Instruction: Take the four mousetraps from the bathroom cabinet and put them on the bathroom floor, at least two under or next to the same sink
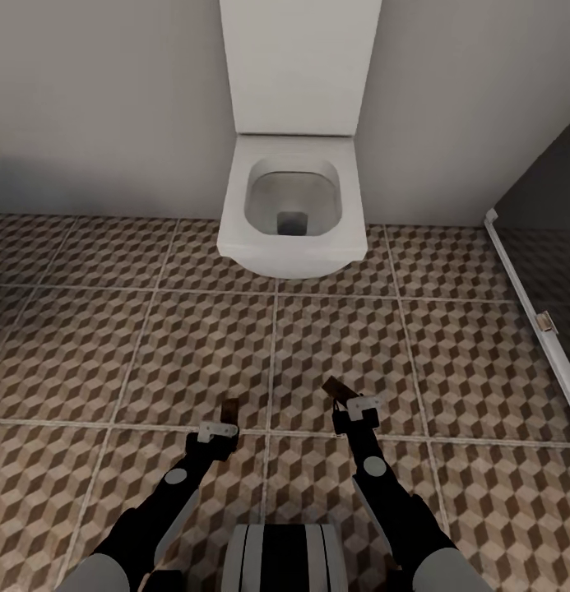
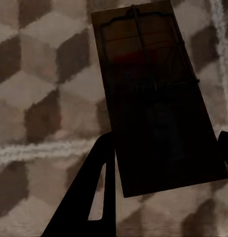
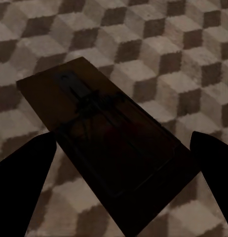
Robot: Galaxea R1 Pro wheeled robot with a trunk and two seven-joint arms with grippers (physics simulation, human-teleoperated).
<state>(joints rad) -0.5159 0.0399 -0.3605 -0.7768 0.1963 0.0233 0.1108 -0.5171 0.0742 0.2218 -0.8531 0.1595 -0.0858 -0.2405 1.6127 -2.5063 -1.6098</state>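
Observation:
Two mousetraps show, each a small flat wooden board with dark wire. My left gripper (image 1: pixel 226 421) is shut on one mousetrap (image 1: pixel 229 409), which juts forward just above the bathroom floor (image 1: pixel 153 345). In the left wrist view this mousetrap (image 2: pixel 153 98) lies between the dark fingers (image 2: pixel 96 197). My right gripper (image 1: pixel 348 407) is shut on the other mousetrap (image 1: pixel 334 388), which sticks out tilted to the left. The right wrist view has that mousetrap (image 3: pixel 109 143) spanning the gap between the fingers (image 3: pixel 20 177). The cabinet and the sink are out of view.
A white toilet (image 1: pixel 293 205) stands against the grey wall straight ahead, about one tile beyond the grippers. A dark glass panel with a white frame (image 1: pixel 527 304) runs along the right. Patterned tiles stretch to the left and in front. My base (image 1: pixel 285 559) is at the lower edge.

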